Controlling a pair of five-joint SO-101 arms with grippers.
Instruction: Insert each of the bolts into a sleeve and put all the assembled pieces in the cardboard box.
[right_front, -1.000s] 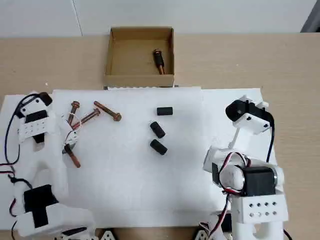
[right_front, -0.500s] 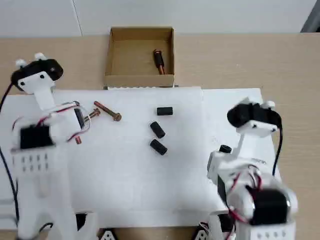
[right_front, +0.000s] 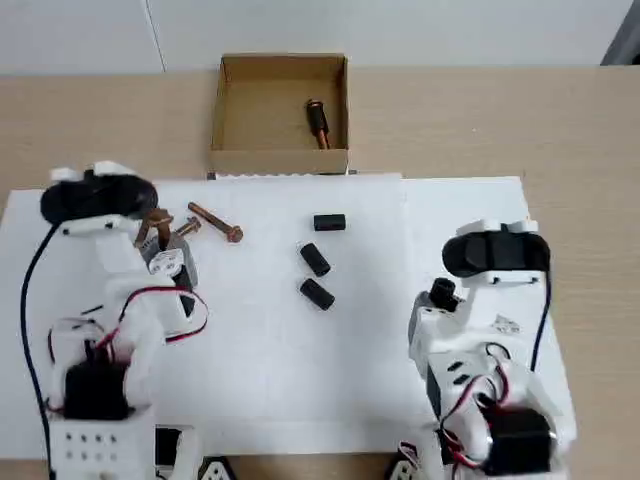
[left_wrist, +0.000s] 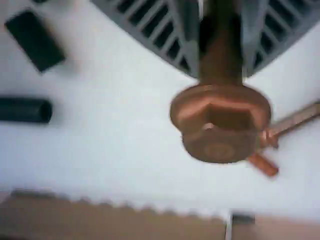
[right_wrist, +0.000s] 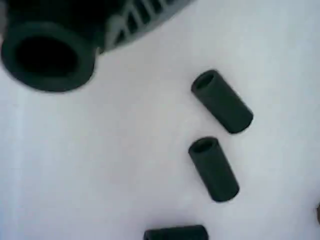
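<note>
High view, held bolt: clamped in the left jaws, just beside the loose bolts.
High view, held sleeve: gripped by the right jaws, well apart from the held bolt; three loose sleeves lie between.
High view, cardboard box: on the desk beyond the mat, one assembled piece inside.
Left wrist view, held bolt: shank between the jaws, head toward the camera.
Right wrist view, held sleeve: bore open toward the camera.
Judged next: shank and bore must share one axis mid-mat.
</note>
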